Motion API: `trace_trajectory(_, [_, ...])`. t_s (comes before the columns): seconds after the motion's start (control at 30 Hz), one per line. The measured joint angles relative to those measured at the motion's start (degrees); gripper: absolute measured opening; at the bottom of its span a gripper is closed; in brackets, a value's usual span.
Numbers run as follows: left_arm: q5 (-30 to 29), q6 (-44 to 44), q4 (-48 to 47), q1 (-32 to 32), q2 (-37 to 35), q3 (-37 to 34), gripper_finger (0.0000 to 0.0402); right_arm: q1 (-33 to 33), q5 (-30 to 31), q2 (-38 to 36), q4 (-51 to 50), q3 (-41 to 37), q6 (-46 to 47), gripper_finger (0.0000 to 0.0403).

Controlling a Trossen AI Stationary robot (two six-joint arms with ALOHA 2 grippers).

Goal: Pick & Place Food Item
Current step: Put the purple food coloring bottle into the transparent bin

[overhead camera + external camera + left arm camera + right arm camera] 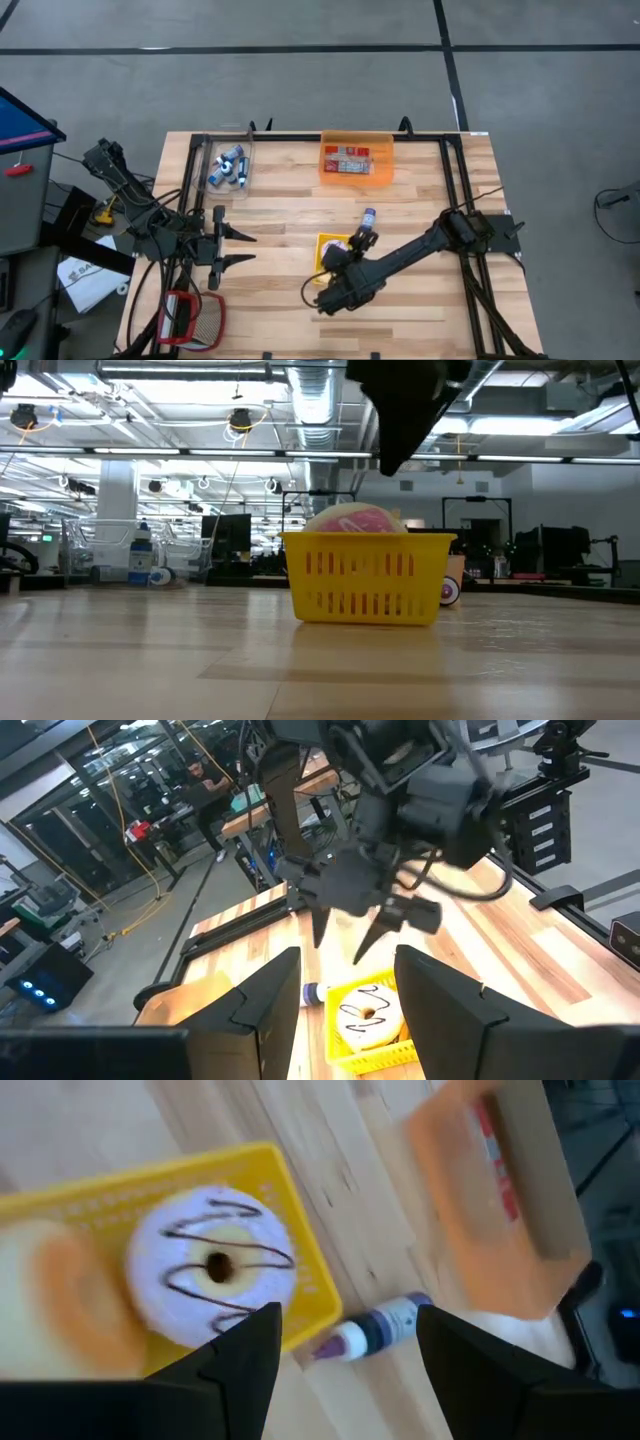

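Observation:
A yellow slotted basket (328,246) stands on the wooden table near its middle. In it lies a doughnut (212,1270) with pale icing and dark drizzle, beside a pale orange item (60,1295). The low view shows the basket (365,575) with a pink top (352,520) above its rim. My right gripper (345,945) hangs open just above the basket, slanting down, with nothing between its fingers. My left gripper (245,248) waits open at the table's left side, roughly level and pointing toward the basket.
A small blue-and-white bottle (368,216) lies on the table just beyond the basket. An orange bin (357,160) with packets stands at the far edge, and a clear tray of bottles (228,167) at the far left. A red-framed mesh item (190,318) lies near left.

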Motion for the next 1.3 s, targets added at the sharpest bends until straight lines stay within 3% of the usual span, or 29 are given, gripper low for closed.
trace_trajectory(0.17, [0.05, -0.85, -0.37, 0.01, 0.0, 0.0, 0.0158, -2.14, -3.17, -3.53, -0.56, -4.67, 3.62, 0.0226])
trace_trajectory(0.43, [1.17, -1.09, 0.08, 0.0, 0.26, 0.0, 0.0158, -10.82, -5.08, -17.78, 5.41, -22.92, 8.56, 0.0226])
trace_trajectory(0.57, [1.72, -1.08, 0.11, 0.0, 0.26, -0.01, 0.0158, -17.04, -14.03, -27.81, 19.06, -35.91, -2.32, 0.0226])
trace_trajectory(0.67, [1.81, -1.02, 0.13, 0.0, 0.26, 0.0, 0.0158, -21.62, -25.81, -35.64, 32.96, -45.86, -7.67, 0.0226])
trace_trajectory(0.77, [1.81, -0.95, 0.13, 0.0, 0.26, -0.01, 0.0158, -26.37, -34.07, -42.86, 43.15, -53.85, -7.01, 0.0226])
trace_trajectory(0.87, [1.81, -0.89, 0.25, 0.0, 0.26, 0.0, 0.0158, -30.48, -35.68, -46.91, 44.61, -58.11, -3.65, 0.0226])
trace_trajectory(1.07, [1.79, 0.27, 1.85, 0.01, 0.26, 0.0, 0.0158, -35.6, -42.99, -46.07, 43.89, -58.39, 2.22, 0.0226])
trace_trajectory(1.3, [1.77, 0.27, 1.98, 0.0, 0.27, 0.0, 0.0158, -36.99, -49.75, -35.24, 41.37, -54.04, 2.82, 0.0226])
